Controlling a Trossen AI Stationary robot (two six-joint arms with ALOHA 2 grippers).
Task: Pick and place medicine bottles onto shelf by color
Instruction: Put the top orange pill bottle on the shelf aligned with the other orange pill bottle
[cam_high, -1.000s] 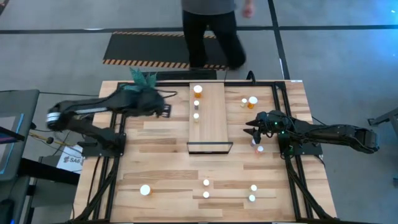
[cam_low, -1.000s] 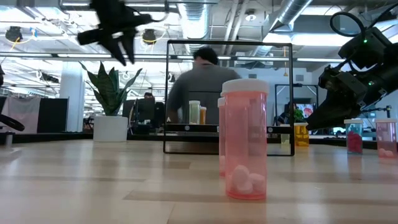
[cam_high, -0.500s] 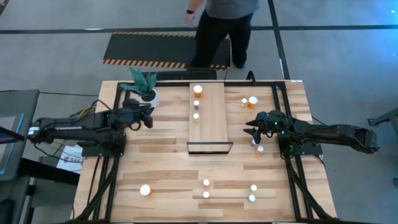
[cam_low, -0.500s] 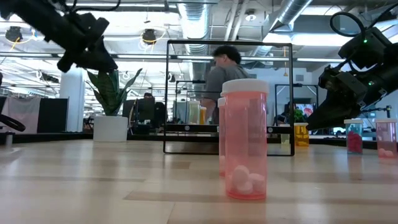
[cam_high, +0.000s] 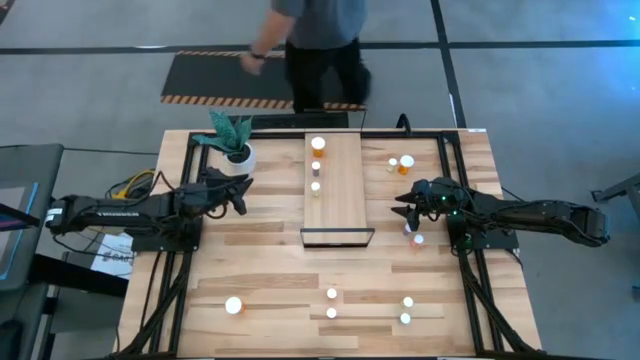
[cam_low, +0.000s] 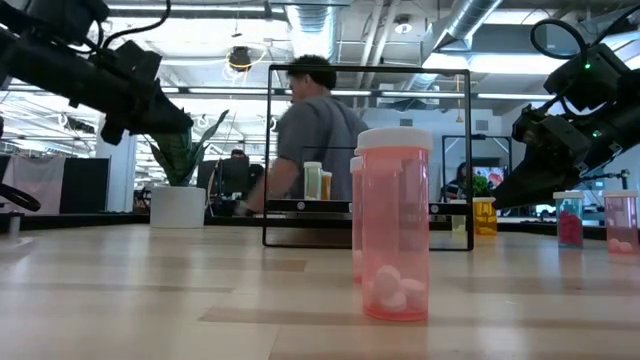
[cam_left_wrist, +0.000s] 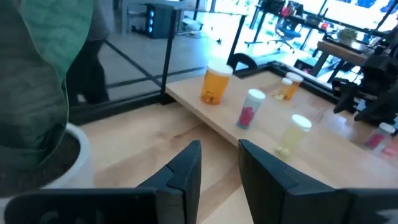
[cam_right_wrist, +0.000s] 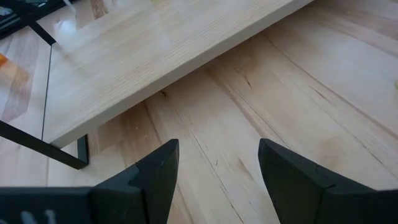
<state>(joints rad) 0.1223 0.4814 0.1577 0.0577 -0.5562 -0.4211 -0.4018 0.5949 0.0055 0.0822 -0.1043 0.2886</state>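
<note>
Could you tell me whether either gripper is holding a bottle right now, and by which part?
Nothing is held. The left gripper and the right gripper both show open, empty fingers above the bare tabletop.

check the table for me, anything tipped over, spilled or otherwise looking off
Nothing stands out. The three bottles on the shelf stand upright in a row: orange bottle, red-pill bottle, pale bottle. The near pink bottle is upright and capped. Left gripper and right gripper hold nothing.
</note>
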